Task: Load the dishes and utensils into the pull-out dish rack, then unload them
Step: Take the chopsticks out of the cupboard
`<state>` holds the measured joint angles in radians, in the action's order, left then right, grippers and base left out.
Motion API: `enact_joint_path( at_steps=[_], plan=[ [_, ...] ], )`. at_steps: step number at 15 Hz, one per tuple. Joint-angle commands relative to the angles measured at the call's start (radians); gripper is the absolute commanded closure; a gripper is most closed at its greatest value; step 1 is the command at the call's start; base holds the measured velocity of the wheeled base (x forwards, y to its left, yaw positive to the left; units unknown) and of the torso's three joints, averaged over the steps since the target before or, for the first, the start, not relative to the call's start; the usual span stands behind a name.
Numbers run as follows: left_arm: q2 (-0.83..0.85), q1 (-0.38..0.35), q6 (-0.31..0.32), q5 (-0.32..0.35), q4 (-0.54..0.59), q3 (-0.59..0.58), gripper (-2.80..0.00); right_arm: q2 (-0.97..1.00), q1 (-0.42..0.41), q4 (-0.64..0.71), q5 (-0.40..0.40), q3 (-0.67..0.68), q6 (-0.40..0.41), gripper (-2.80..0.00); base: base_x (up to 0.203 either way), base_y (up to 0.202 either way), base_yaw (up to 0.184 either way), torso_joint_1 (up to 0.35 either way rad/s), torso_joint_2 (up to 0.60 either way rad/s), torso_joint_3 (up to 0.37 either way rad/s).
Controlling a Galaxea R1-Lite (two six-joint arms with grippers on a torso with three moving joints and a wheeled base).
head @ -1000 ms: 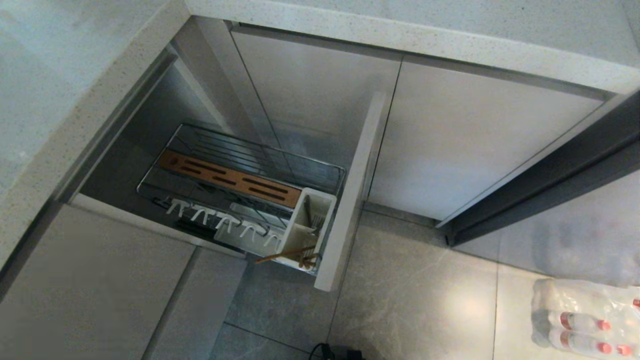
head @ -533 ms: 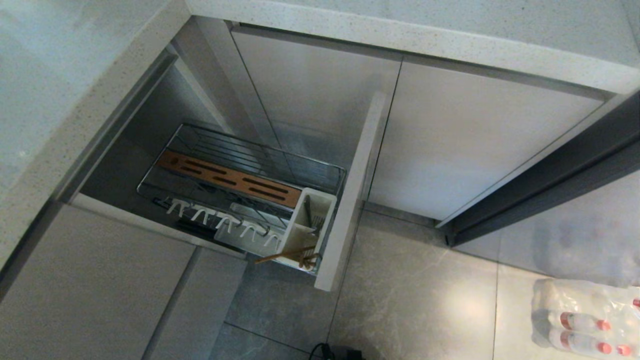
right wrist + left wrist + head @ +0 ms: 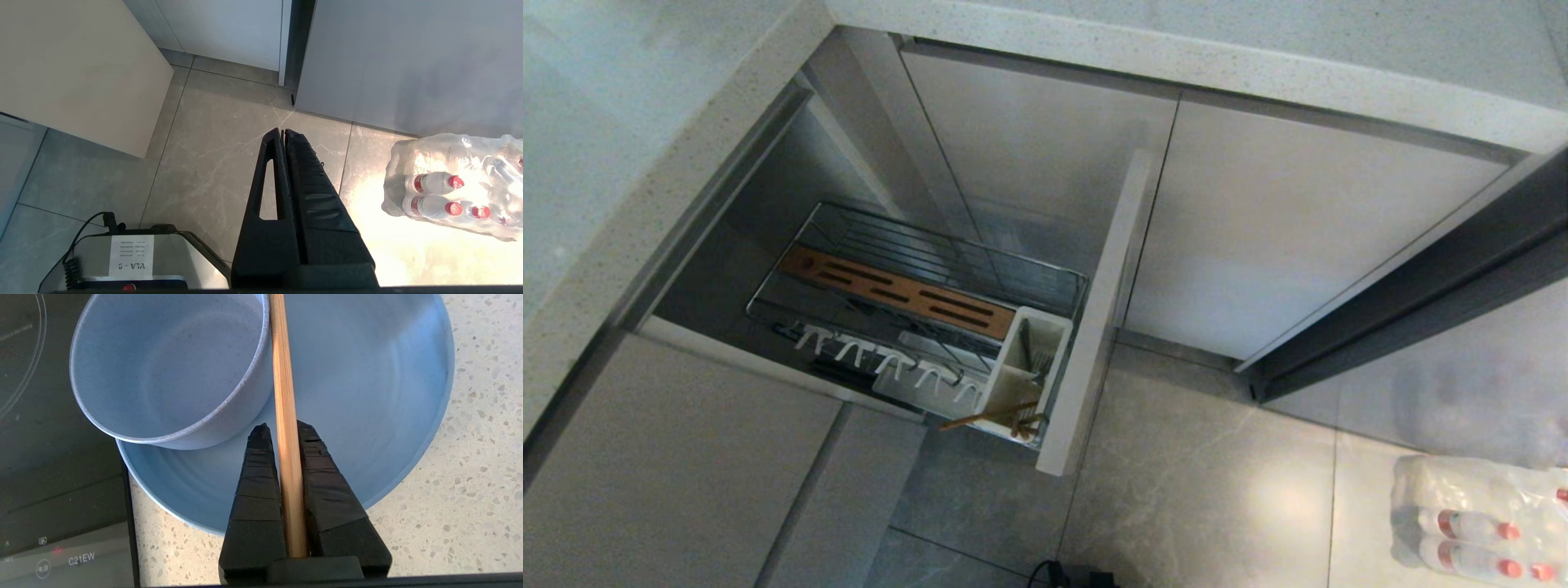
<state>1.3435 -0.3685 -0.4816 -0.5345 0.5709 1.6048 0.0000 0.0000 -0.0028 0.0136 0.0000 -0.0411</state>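
jaws clamp chopstick [image 3: 286, 416] over plate [image 3: 388, 416] (left arm)

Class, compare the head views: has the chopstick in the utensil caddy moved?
No. The chopstick keeps its slant across the white utensil caddy's near corner, beside the light grey front panel.

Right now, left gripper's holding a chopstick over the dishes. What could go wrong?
1. The left gripper pinches one chopstick lengthwise; the thin stick could slip or swivel.
2. Lowered, it may knock the bowl sitting on the plate.
3. The other chopstick juts from the caddy; it could tip out.
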Motion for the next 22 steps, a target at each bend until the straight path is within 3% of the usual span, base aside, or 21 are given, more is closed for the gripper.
enact_joint_path(
  at_steps=[1,10,11,19,22],
  plan=[
    [-0.004,-0.001,-0.006,-0.001,0.003,-0.006,0.0,0.002,0.0,0.0,0.0,0.0,0.0,0.0,0.0,0.0,0.0,0.0,0.0,0.0],
    [-0.003,-0.013,-0.04,0.027,-0.002,-0.026,0.0,0.002,0.0,0.0,0.0,0.0,0.0,0.0,0.0,0.0,0.0,0.0,0.0,0.0],
    [-0.004,-0.018,-0.04,0.033,-0.005,-0.023,-2.8,0.002,0.0,0.0,0.0,0.0,0.0,0.0,0.0,0.0,0.0,0.0,0.0,0.0],
    [-0.02,-0.018,-0.038,0.054,-0.034,0.012,-2.8,0.002,0.0,0.0,0.0,0.0,0.0,0.0,0.0,0.0,0.0,0.0,0.0,0.0],
    [-0.055,0.013,-0.038,0.122,-0.119,0.059,-2.8,0.002,0.0,0.0,0.0,0.0,0.0,0.0,0.0,0.0,0.0,0.0,0.0,0.0]
  ],
)
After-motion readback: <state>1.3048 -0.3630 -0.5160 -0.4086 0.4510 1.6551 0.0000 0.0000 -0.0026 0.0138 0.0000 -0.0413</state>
